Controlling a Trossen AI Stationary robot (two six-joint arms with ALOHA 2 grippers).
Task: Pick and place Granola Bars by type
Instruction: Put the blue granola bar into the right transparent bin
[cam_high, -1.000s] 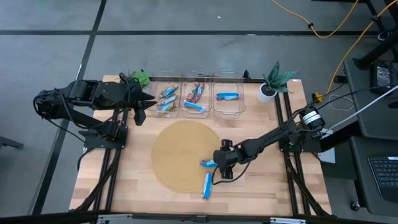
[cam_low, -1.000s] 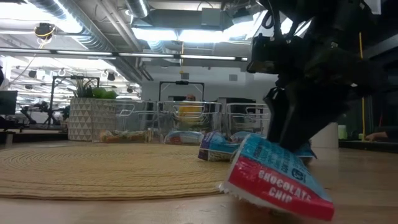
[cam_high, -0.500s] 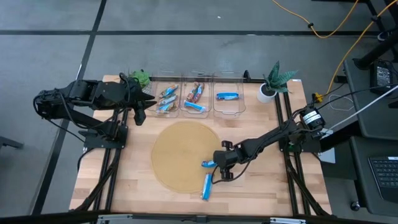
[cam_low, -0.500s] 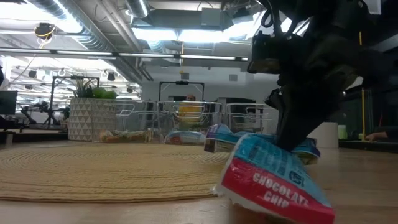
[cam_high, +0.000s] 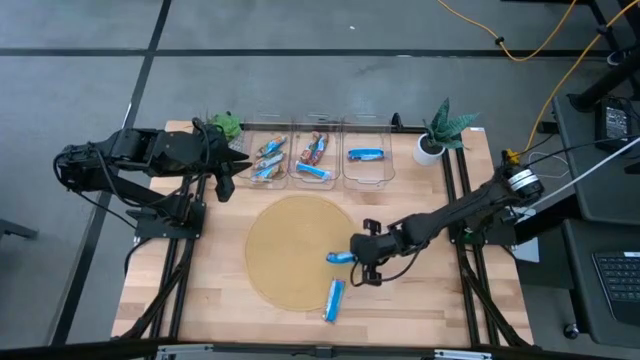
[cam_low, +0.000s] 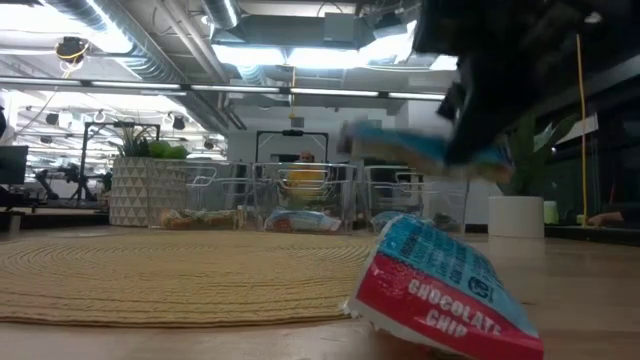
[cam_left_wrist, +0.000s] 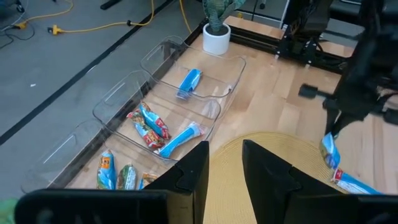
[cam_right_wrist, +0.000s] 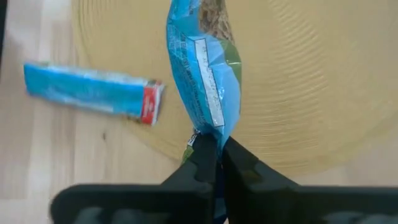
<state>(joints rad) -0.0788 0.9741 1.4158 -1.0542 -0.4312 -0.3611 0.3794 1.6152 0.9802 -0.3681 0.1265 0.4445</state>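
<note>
Three clear bins (cam_high: 366, 178) along the tabletop's far edge already held sorted bars. The right gripper (cam_high: 357, 255) pinched a blue granola bar (cam_high: 340, 257) above the mat's near-right rim; a chocolate chip bar (cam_high: 334, 299) remained. The left gripper (cam_left_wrist: 224, 168) waited, slightly parted, empty.

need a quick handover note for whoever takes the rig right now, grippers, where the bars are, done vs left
Right gripper: shut on a blue granola bar, lifted off the table over the edge of the round woven mat.
Left gripper: hovering near the left bin, holding nothing; fingers slightly apart.
Done: bars already lie in all three clear bins: several in the left bin, a red-brown and a blue one in the middle bin, one blue one in the right bin.
Left: place the held bar in its matching bin, then pick up the last loose bar, blue with a red end, lying on the table by the mat's near edge.
</note>
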